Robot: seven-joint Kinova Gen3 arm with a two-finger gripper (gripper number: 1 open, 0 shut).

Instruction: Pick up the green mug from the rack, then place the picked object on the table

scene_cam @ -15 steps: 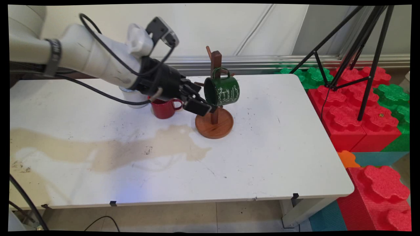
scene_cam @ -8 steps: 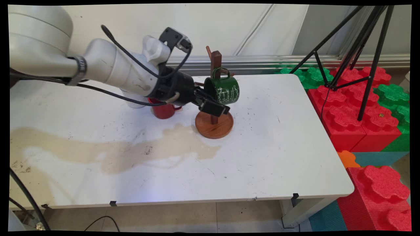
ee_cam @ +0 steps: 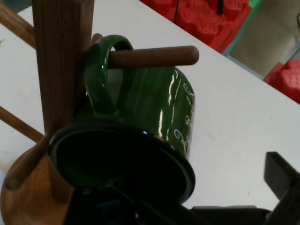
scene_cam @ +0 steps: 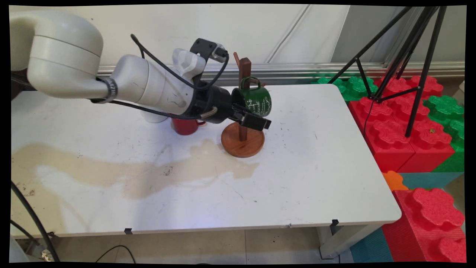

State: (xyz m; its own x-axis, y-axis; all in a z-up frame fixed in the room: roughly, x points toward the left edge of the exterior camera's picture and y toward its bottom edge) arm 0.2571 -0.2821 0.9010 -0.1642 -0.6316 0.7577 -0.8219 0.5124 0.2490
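Since the earlier pics the arm has pushed further right and a bit down, so our gripper now sits at the mouth of the green mug instead of short of it; mug, rack and red mug haven't shifted.

Gripper state: jaws spread wide. In hand view one finger shows well clear outside the green mug, off to the right, w/ bare table betw. it and the mug wall. The other finger seems to go into the dark mouth at the bottom of that view, but it's lost in shadow, so we can't tell if it touches the inside wall. Nothing clamped as far as we see.

Mug itself: hangs by its handle on a wooden peg of the mug rack, tipped on its side, mouth toward the gripper, white lettering on the outer wall. Peg passes thru the handle loop and sticks out past it. Rack post stands just left of the mug in hand view; round wooden base lies right under the gripper on the table.

Behind the wrist, partly hidden by the arm: red mug and a white cup, both standing on the table. Nearer the camera than the gripper, the arm's wide tan shadow spreads over the tabletop, reaching almost to the rack base.
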